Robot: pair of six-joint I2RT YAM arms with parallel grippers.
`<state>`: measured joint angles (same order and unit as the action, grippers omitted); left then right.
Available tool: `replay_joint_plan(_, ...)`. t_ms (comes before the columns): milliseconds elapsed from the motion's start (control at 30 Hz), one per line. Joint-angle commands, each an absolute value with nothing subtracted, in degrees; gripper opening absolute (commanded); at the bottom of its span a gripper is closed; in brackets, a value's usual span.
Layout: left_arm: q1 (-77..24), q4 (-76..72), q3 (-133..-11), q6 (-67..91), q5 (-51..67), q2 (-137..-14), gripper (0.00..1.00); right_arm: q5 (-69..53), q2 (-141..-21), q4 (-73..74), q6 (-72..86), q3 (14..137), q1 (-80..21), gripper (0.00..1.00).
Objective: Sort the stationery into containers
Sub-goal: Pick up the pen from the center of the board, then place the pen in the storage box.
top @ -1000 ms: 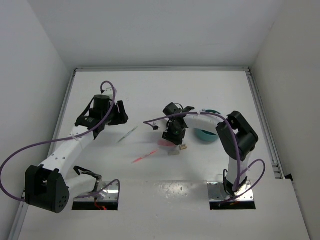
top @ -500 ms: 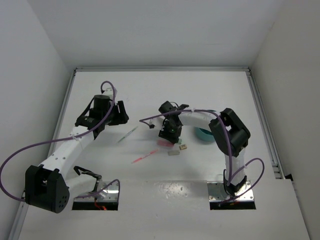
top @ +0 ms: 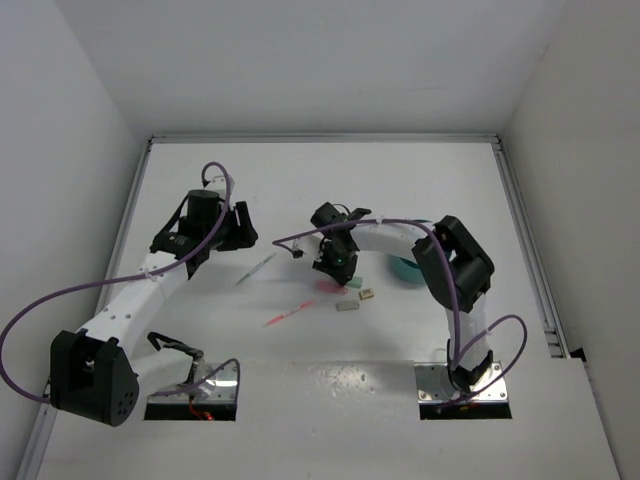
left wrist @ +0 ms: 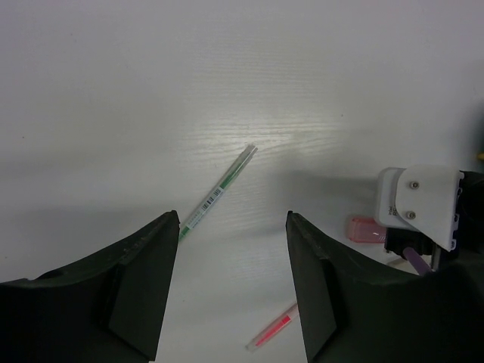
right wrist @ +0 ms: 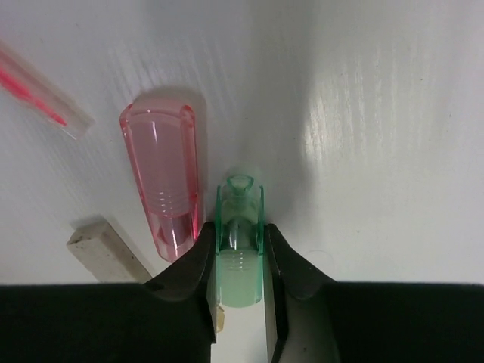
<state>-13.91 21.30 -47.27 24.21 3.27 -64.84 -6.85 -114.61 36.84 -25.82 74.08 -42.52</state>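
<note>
Item: green cap (right wrist: 240, 206), on the table, long axis 12-to-6 in my right wrist view, pink cap (right wrist: 168, 181) just beside at 9. I judge my right gripper (right wrist: 239, 238) clamped across it. The teal cup (top: 405, 268) sits at 3 overhead. Left gripper (left wrist: 231, 221) gapes, well apart.

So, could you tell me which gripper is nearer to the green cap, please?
Right. The right gripper grips the green cap on both sides; the left gripper hangs well off to the left, above a green pen.

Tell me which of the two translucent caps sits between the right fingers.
The green cap, flanked by both right fingers; the pink cap lies free beside it.
</note>
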Motion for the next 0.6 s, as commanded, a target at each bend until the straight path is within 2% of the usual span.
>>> replay_joint_plan(0,-14.24,20.21,-48.60,23.82,3.96,-64.60,0.64,-3.54,-110.06,32.97,-22.26,73.57,-42.98,0.00)
replay_joint_plan(67,-14.24,20.21,-48.60,23.82,3.96,-64.60,0.64,-0.81,-103.58,27.90,-19.44,73.04,-42.45,0.00)
replay_joint_plan(300,-14.24,20.21,-48.60,23.29,6.49,-64.60,0.64,29.94,-80.63,-0.42,-8.63,58.03,-40.79,0.00)
replay_joint_plan(467,-14.24,20.21,-48.60,22.76,7.73,-65.13,0.64,45.67,-74.01,-8.78,-7.38,53.35,-39.11,0.00)
replay_joint_plan(567,-14.76,20.21,-48.60,22.76,8.26,-65.13,0.64,48.78,-70.68,-11.16,-7.38,49.76,-35.08,0.00)
